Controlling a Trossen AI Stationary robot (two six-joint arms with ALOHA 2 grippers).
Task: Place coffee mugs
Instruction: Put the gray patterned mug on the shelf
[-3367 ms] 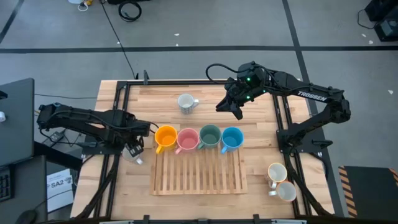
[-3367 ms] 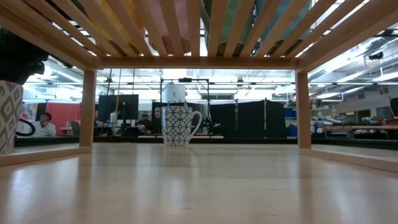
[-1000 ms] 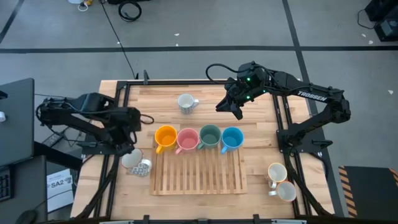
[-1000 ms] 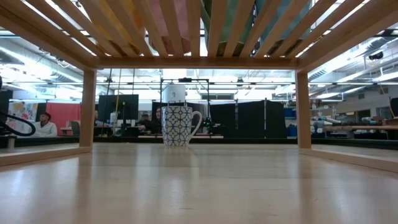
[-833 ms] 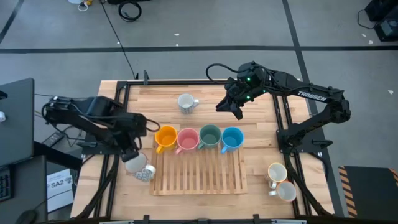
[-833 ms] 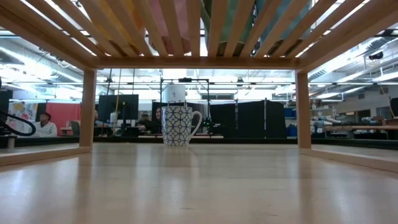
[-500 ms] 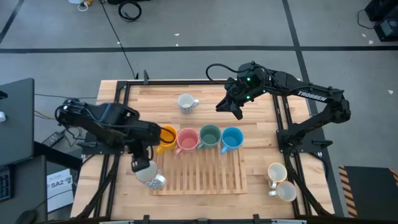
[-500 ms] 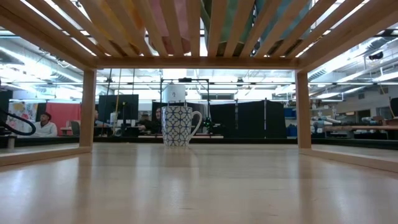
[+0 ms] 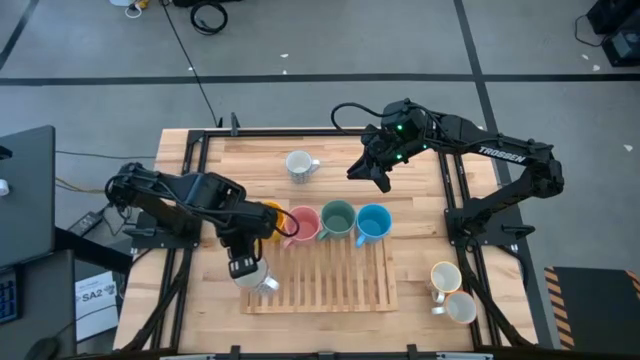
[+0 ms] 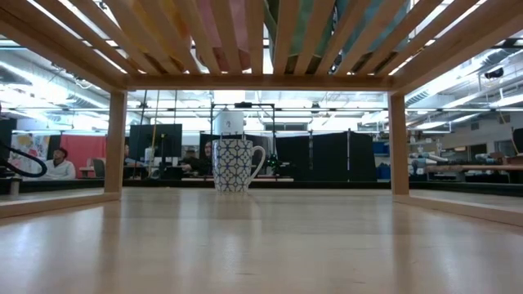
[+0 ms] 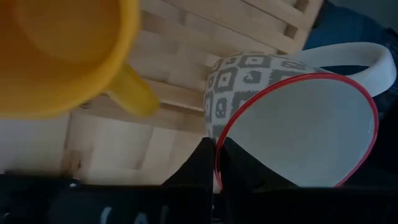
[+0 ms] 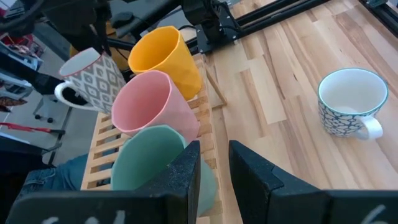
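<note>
The left gripper (image 9: 243, 262), jaws clamped on the patterned mug's (image 9: 255, 278) rim, is carrying it over the wooden rack's (image 9: 330, 280) near-left corner, needing lowering beside the orange mug (image 9: 268, 220); the right gripper (image 9: 381, 183), jaws slightly apart, is waiting far right.

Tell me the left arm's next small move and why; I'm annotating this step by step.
Probably lower and level the patterned mug onto the wooden rack, in the free row in front of the orange mug. The left claw pinches its rim and holds it tilted over the rack's front left corner; the rear row already holds four mugs.
</note>
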